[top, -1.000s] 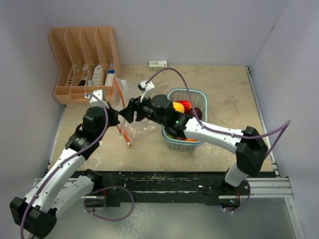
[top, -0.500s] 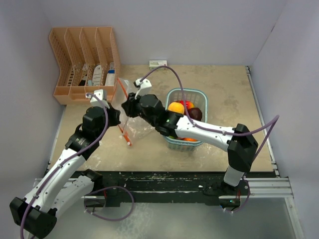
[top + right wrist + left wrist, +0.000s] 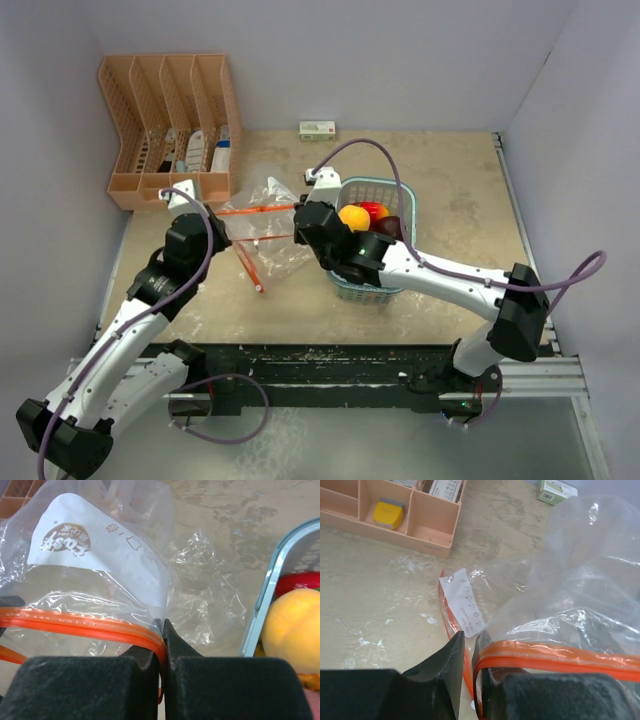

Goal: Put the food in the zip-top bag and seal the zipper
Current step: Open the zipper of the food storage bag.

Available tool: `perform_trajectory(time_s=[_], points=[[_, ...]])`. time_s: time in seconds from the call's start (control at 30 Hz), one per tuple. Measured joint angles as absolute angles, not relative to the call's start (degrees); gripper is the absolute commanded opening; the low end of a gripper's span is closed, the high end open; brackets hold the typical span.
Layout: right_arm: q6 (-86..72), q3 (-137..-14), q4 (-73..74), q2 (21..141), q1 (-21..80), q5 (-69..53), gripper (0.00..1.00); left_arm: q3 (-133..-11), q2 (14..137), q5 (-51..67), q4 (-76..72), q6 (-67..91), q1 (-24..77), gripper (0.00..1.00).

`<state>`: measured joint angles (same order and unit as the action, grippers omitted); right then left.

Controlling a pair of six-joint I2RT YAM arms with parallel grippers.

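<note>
Right gripper [image 3: 163,647]: closed, the zipper [image 3: 75,622] is pinched between its fingers | Left gripper [image 3: 469,652]: jaws narrowly parted, zipper end seen in the gap | zip-top bag [image 3: 262,200]: stretched between both grippers, above the table [image 3: 440,180], just left of the teal basket [image 3: 368,291] | food [image 3: 352,217]: heaped in the basket

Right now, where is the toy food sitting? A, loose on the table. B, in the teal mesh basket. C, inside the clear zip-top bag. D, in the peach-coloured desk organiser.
B: the peach and red pepper lie inside the teal basket, and no food shows through the clear bag.
</note>
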<state>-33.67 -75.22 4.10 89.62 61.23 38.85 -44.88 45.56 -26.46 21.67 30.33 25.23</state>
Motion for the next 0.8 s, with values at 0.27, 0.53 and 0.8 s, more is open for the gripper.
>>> perform_trajectory(time_s=[0.27, 0.53, 0.8], points=[[-36.4, -75.6, 9.0, 90.0, 62.5, 41.9, 0.0, -48.6, 47.2, -30.5, 25.8, 32.8, 26.1, 0.23], [-30.9, -75.8, -2.8, 93.6, 61.6, 29.9, 0.0, -57.0, 44.1, -33.8, 32.6, 27.8, 25.7, 0.0], [-32.1, -77.9, -5.0, 101.6, 61.3, 25.3, 0.39, -54.6, 42.2, -30.3, 31.1, 24.9, 25.5, 0.0]])
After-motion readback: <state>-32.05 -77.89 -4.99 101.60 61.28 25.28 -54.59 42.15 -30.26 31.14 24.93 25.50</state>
